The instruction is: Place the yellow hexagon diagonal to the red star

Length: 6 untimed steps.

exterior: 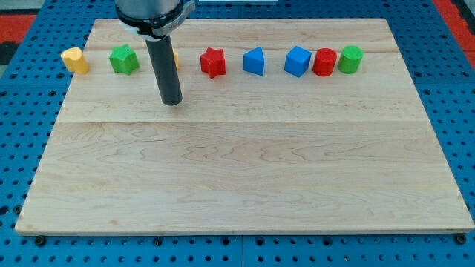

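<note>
My tip (171,101) sits on the board (237,170), upper left.
It holds nothing. A yellow block (176,59) peeks from behind my rod, left of the red star (212,62); its shape is hidden.

Bright, even overhead light covers the wooden surface (245,170), with a faint sheen at the frame's lower middle. Shadows are short and soft. Focus stays sharp throughout.

Single raised view, angled down over whole wooden board (245,185)
</note>
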Tool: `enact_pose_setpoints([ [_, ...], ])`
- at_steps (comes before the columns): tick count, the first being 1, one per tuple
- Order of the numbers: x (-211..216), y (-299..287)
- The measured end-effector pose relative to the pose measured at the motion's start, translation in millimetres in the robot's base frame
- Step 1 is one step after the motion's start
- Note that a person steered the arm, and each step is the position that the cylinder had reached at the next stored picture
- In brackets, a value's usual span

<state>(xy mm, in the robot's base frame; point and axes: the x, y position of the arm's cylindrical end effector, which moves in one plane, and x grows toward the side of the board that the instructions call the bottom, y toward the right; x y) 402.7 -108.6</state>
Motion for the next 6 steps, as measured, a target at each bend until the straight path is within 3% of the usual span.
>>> enact_pose_setpoints([
  [2,-4,-40],
  [6,-118,-18],
])
